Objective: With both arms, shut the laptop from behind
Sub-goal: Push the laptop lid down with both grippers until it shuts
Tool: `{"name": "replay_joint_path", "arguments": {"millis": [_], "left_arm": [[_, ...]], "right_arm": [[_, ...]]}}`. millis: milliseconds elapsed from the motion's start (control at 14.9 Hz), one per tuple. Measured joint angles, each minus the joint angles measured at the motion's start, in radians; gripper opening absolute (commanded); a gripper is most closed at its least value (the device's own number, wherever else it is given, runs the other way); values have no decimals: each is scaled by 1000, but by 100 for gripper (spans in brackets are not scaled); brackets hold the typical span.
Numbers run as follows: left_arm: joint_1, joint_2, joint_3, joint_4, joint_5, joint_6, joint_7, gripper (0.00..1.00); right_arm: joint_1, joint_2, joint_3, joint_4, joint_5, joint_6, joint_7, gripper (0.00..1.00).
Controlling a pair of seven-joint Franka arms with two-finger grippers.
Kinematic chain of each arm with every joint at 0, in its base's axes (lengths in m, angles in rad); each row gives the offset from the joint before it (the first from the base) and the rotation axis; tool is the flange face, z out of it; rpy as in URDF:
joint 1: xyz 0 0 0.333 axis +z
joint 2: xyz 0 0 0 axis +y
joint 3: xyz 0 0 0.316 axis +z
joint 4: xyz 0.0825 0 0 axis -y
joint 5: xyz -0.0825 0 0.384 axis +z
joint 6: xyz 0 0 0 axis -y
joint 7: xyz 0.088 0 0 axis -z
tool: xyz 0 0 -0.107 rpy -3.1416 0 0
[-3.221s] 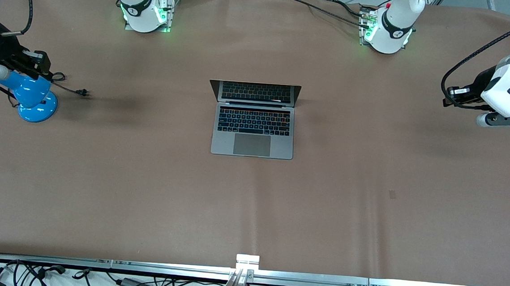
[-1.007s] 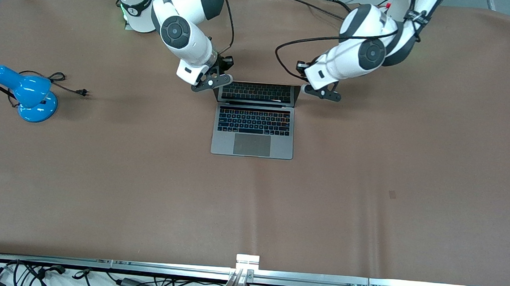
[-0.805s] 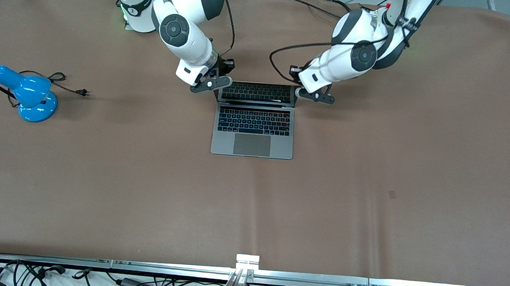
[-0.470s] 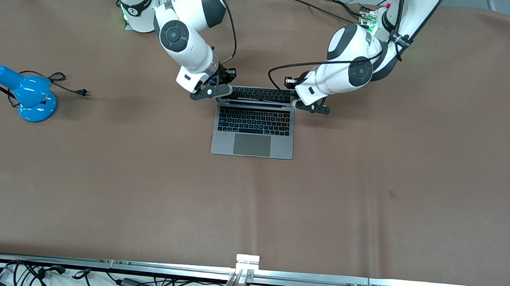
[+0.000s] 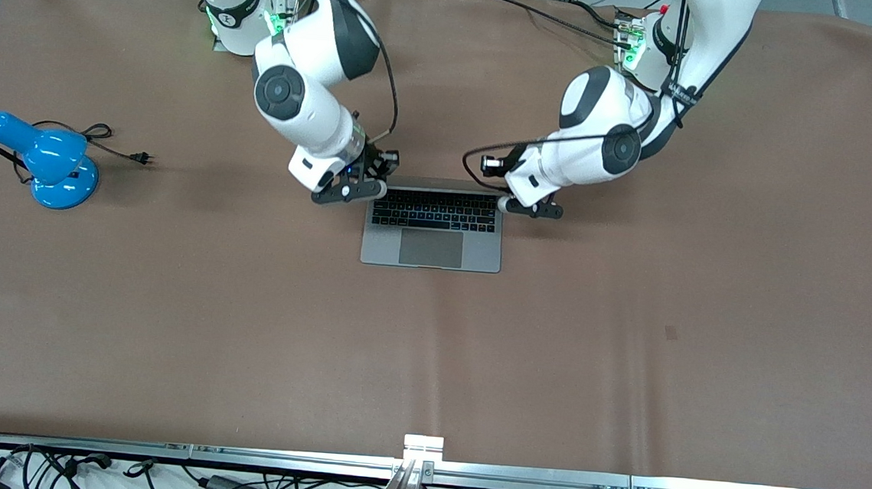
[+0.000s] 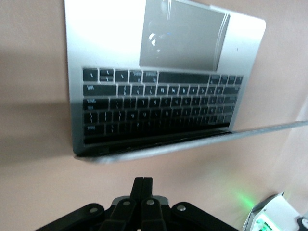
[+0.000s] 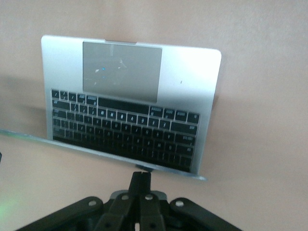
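The laptop (image 5: 432, 227) opens toward the front camera, its lid lower than before, between both closed jaws.

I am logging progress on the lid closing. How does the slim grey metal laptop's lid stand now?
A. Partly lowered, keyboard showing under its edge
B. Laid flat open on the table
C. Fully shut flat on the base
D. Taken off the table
A: the slim grey metal laptop has its lid tilted over the keyboard, with the right gripper and left gripper at the lid's two corners.
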Motion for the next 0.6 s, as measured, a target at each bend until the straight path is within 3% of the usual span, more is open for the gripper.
{"name": "replay_joint_path", "arguments": {"millis": [604], "left_arm": [[-3,238,46,154,134,12,-3,0]], "right_arm": [[-39,307,-23,241,0,5,0,0]]}}
